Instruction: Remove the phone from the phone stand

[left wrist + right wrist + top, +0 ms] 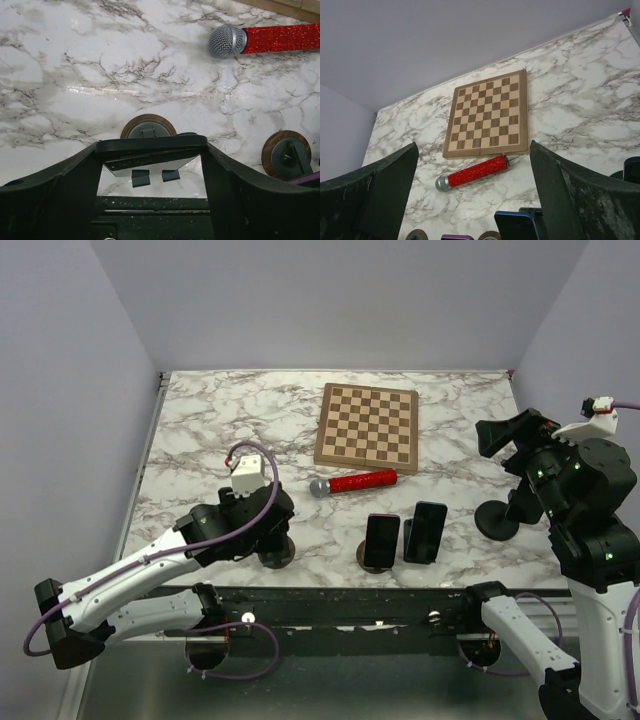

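My left gripper (152, 152) (268, 528) is shut on the black phone (150, 145), whose top edge spans from one finger to the other. The phone stands in the phone stand, whose round wooden base (148, 125) (279, 553) shows just beyond it. Two grey hooks of the stand (141, 178) sit at the phone's lower edge. In the top view the gripper hides this phone. My right gripper (473, 145) (503, 436) is open, raised at the table's right side, holding nothing.
Two more phones (381, 540) (425, 532) stand on stands at the front middle. A red glitter microphone (352, 483) (265, 39) lies behind them, a chessboard (367, 426) farther back. Another stand base (286, 155) is right of my left gripper.
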### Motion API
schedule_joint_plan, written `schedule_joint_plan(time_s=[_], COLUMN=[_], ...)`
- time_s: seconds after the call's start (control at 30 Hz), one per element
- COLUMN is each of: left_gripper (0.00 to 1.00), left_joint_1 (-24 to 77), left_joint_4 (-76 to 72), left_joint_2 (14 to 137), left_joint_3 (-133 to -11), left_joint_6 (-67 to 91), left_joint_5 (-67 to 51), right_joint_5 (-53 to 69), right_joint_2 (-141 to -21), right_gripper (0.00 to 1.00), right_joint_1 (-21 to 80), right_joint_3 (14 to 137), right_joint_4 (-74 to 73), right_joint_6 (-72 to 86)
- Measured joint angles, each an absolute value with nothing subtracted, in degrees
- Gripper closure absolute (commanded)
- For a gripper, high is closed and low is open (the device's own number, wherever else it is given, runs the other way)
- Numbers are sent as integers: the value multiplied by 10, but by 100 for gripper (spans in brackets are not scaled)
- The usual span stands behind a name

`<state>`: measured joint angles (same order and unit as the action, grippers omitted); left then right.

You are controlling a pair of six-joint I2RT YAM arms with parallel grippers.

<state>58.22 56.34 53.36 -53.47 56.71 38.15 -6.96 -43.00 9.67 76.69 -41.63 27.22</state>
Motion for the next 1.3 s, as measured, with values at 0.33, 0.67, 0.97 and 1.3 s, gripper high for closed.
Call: schedule_joint_plan(time_s=[0.33,0.67,0.97,1.3], left_gripper=[100,100,100,100], left_joint_1=[580,437,220,113], left_joint_4=[596,573,532,517], left_joint_2=[552,553,689,1005], left_joint_3=[-656,-752,-841,-1018], left_joint_6=[464,283,119,50], left_joint_5=[377,311,148,117], right_joint_5=[-68,-68,-67,-45], right_joint_2=[-430,-433,-435,-441], right_gripper=[0,0,0,0], right_joint_1=[97,97,97,97], right_joint_3=[767,777,787,788], right_joint_4=[-416,-417,-422,-428], right_joint_6=[274,274,274,275])
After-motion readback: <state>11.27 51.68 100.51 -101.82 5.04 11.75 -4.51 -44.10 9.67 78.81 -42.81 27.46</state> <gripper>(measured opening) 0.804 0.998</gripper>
